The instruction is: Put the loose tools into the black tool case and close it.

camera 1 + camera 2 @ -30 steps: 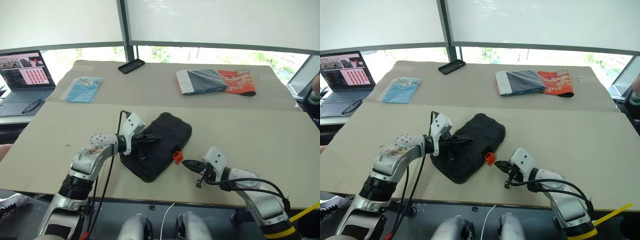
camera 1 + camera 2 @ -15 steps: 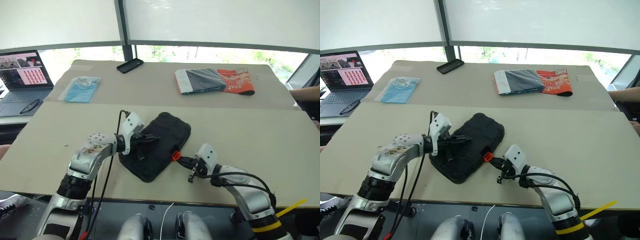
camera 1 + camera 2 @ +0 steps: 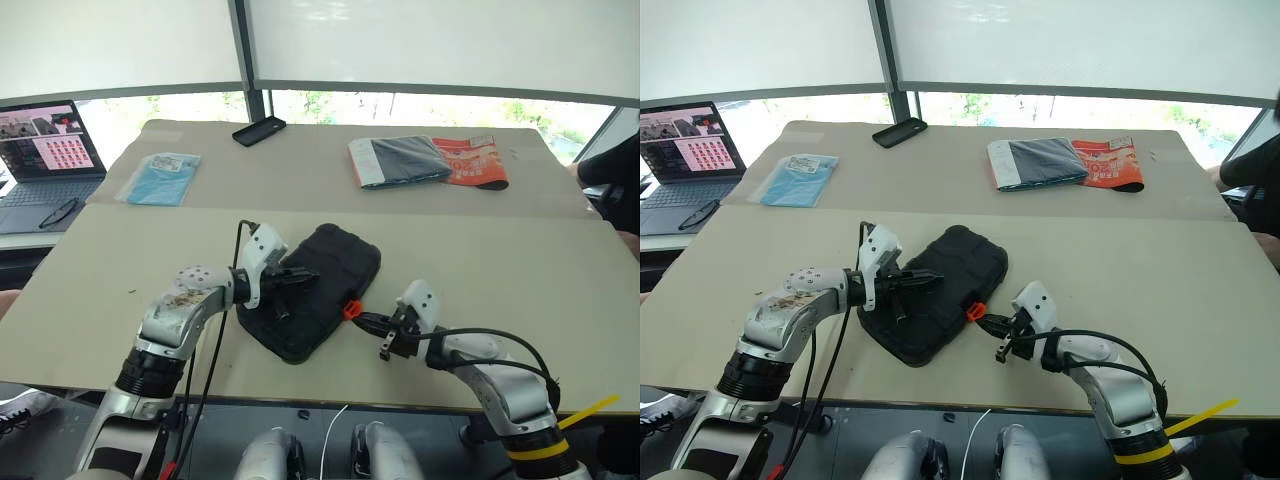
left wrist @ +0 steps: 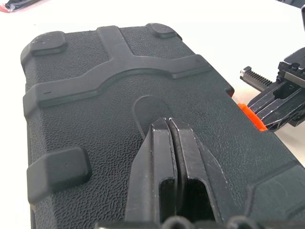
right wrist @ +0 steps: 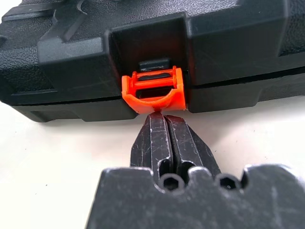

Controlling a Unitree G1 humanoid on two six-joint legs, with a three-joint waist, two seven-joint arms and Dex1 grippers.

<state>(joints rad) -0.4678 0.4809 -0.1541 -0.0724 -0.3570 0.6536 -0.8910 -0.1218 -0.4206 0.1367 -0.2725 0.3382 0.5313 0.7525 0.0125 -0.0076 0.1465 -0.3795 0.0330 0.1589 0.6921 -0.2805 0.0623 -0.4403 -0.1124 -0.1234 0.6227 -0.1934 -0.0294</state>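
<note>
Right gripper (image 5: 160, 117): fingers pressed together into one blunt tip, touching the lower lip of the orange latch (image 5: 153, 90), probably to push it home.

Left gripper (image 4: 167, 125): fingers likewise pressed together, bearing down on the lid of the black tool case (image 3: 312, 290), apparently to steady it.

Case lies shut, near the front edge of the table (image 3: 90, 290). No loose tools outside it; latching looks like the last step.

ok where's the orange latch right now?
The orange latch sits on the black tool case's right edge, near the table's front middle. The shut right tool has its tips against the latch's lower lip.
</note>
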